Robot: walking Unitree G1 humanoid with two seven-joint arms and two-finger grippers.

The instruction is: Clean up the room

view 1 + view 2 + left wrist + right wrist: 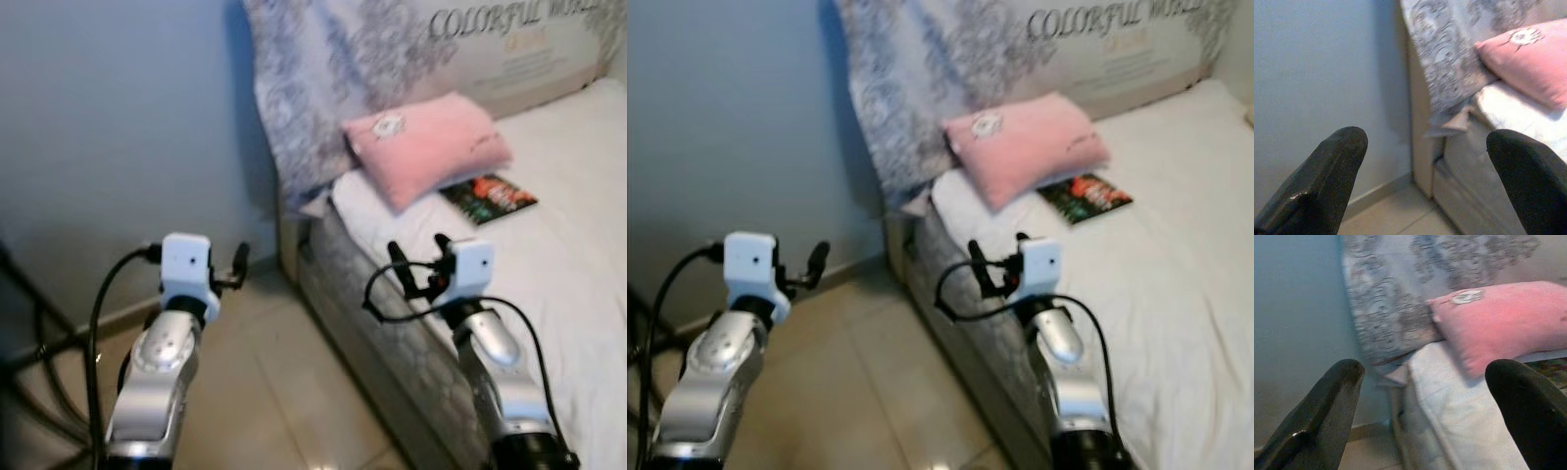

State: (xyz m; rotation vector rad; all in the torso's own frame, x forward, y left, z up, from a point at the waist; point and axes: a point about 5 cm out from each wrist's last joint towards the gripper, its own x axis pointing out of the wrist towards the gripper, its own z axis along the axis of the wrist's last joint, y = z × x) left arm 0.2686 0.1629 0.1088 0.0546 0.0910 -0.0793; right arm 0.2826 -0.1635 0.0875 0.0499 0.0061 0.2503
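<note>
Pink pillow (426, 144) lies on the bed (568, 255) by the headboard, its long axis across the bed. Your right gripper (419, 262), fingers spread and empty, is nearer; the left gripper (238, 264), also spread, hangs over the floor.

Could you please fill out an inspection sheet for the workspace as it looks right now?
Surface: white bed, patterned side.
Job's things: pink pillow at the bed's head; book flat beside it, partly tucked under.
Clutter: grey patterned blanket draped over the headboard.
Grippers: left gripper open, over the floor; right gripper open, by the bed edge.
Cables: black cable along the left arm; another looped at the right wrist.
Surroundings: blue-grey wall, beige tiled floor.
</note>
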